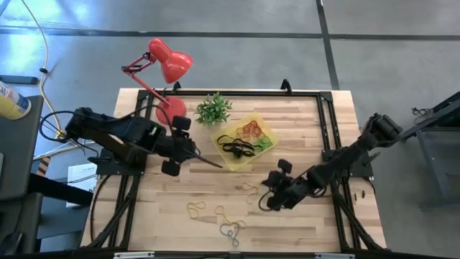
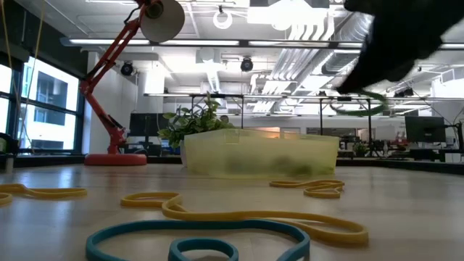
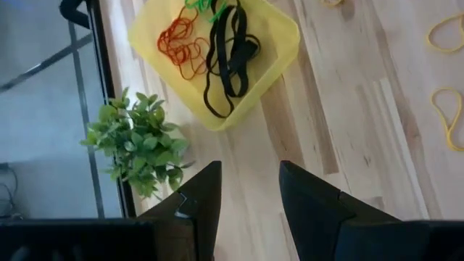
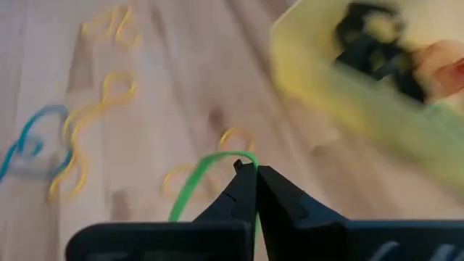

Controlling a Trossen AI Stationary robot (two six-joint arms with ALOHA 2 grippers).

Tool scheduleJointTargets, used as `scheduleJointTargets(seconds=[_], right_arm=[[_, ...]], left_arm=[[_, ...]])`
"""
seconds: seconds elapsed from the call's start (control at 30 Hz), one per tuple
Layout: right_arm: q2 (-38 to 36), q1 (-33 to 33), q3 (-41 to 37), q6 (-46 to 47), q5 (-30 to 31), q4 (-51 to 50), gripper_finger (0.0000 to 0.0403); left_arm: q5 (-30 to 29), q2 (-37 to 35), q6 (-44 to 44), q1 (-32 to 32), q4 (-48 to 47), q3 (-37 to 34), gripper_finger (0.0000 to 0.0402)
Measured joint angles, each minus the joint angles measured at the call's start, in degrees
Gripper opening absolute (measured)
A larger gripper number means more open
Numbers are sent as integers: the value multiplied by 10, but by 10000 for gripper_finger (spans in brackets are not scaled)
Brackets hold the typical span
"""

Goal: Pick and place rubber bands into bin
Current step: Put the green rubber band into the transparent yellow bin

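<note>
With right gripper jaws pinching thin green rubber band shut, lifting off counter; next needing carry over translucent yellow plastic bin; left gripper jaws hanging half-open, empty.

Translucent yellow bin with black, red, green rubber bands; loose yellow ones on wood nearby.

Two dark, jointed arms — black cables alongside — each ending in tapered black jaws.

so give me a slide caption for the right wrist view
Right gripper shut on a green rubber band, lifted above the wooden table, yellow bin ahead.
</note>
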Motion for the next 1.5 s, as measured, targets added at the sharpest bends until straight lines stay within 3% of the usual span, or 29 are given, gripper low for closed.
scheduleJointTargets(seconds=[0.27, 0.6, 0.93, 1.1, 1.3, 1.5], right_arm=[[-49, -106, 0, -103, 20, -27, 1], [-52, -273, 0, -201, -70, -46, 0], [-41, -419, 0, -298, -180, -48, 0], [-20, -443, 0, -335, -237, -47, 0], [15, -443, 0, -338, -235, -48, 3], [24, -443, 0, -334, -240, -47, 50]], left_arm=[[-4, -4, -56, -32, 58, -92, 129], [2, -3, -149, -107, 112, -169, 129], [-46, -3, -249, -176, 123, -194, 129], [-71, -3, -281, -198, 123, -194, 129], [-83, -3, -302, -208, 121, -194, 129], [-84, -3, -304, -206, 119, -194, 129]])
